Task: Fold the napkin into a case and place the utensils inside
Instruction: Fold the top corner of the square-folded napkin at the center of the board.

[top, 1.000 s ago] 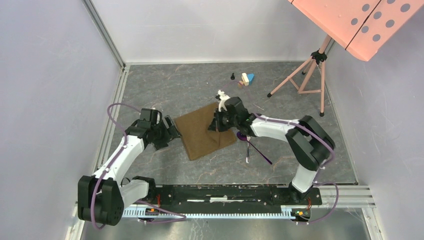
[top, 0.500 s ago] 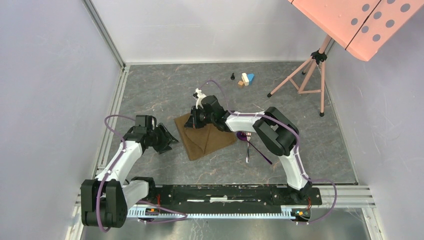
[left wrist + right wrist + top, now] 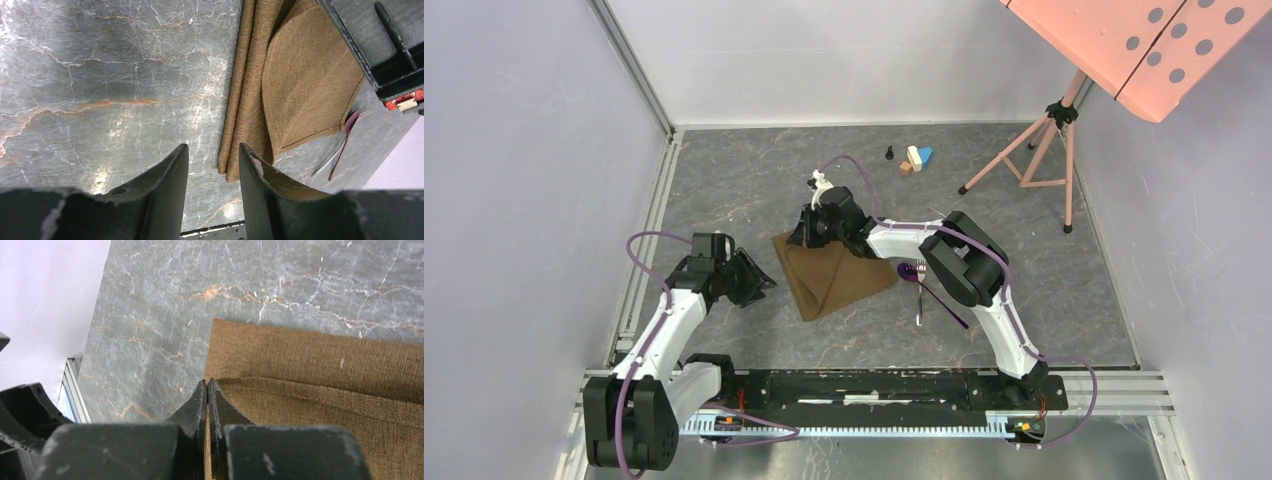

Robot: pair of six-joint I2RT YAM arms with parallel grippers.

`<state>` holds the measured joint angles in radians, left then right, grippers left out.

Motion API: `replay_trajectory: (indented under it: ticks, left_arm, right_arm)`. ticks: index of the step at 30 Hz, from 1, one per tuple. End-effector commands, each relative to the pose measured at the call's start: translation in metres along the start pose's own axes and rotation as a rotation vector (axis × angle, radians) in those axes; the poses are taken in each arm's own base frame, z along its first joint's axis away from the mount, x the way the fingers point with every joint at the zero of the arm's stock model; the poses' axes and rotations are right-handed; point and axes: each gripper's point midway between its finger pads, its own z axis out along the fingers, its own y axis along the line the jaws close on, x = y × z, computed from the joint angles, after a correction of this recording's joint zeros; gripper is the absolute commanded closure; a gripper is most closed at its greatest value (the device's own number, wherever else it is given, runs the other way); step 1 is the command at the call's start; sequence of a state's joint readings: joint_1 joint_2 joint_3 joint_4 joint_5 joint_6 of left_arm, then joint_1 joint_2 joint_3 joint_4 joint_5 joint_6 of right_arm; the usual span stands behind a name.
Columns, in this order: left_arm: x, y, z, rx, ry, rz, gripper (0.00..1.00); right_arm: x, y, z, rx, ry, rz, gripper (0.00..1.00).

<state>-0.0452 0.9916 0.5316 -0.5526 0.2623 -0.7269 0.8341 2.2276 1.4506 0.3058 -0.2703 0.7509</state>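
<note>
Right gripper (image 3: 207, 390) pinches the folded napkin (image 3: 325, 360) at its edge; left gripper (image 3: 212, 152) is empty, fingers narrowly apart — if the thin pinch slips, the fold may fall open.

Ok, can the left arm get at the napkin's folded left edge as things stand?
Probably yes. The left arm's fingers stand open beside that edge of the napkin, with only bare table between. The right arm's fingers pinch its far corner, so the near stretch looks free.
</note>
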Motion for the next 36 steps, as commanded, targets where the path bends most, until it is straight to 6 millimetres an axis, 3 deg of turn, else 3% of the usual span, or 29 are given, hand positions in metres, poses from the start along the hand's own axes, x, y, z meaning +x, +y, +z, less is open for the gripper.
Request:
replay_trajectory:
  ticks: [1,28,36]
  left_arm:
    - [-0.010,-0.003,-0.007,-0.004,-0.051,-0.026,0.52]
    - [-0.012,-0.004,-0.010,-0.003,-0.066,-0.016,0.54]
    - [-0.012,-0.004,-0.009,-0.003,-0.065,-0.015,0.54]
  right_arm:
    - [-0.025,0.011,0.011,-0.018,-0.072,-0.008,1.00]
    - [-0.026,-0.003,0.032,0.025,-0.078,0.000,1.00]
    - [-0.026,0.000,0.035,0.020,-0.078,-0.007,0.96]
